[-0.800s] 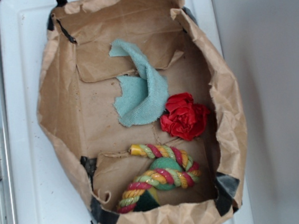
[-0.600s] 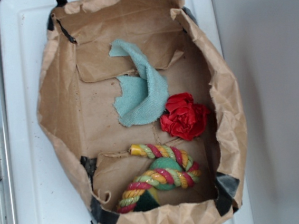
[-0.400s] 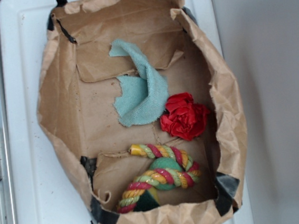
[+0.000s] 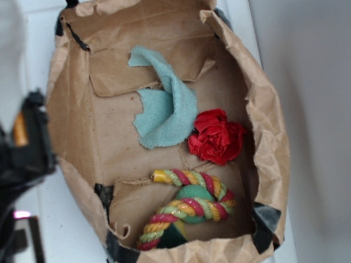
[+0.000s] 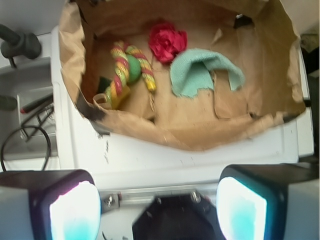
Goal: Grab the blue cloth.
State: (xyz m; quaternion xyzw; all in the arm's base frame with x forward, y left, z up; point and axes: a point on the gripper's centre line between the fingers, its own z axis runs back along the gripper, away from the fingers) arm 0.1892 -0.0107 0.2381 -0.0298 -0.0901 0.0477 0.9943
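In the exterior view, a wide brown paper bag [image 4: 74, 116], its rim rolled down and patched with black tape at the corners, lies open on a white counter [image 4: 55, 242]. Three things rest on its creased floor. The pale teal-blue terry cloth [image 4: 164, 111] sits near the middle, one corner folded up and over itself toward the far wall. Just beside its lower right edge is a red ruffled fabric ball [image 4: 216, 137]. Below both, close to the near wall, lies a red, yellow and green braided rope toy [image 4: 189, 206], looped around a green core. A dark, blurred mass of the robot arm [image 4: 14, 165] fills the left edge, outside the bag; its shape is too smeared to make out parts.

In the wrist view, the same bag [image 5: 200, 135] lies ahead, well apart from the gripper [image 5: 157, 210]. The blue cloth [image 5: 202, 72] lies inside toward the right, the red ball [image 5: 167, 41] just behind it, and the rope toy [image 5: 127, 70] to the left. The two pale, glowing fingers [image 5: 75, 210] stand wide apart at the bottom corners with nothing between them, and both are cut off by the frame's lower edge. Dark cables [image 5: 25, 140] lie on the left, out of focus.
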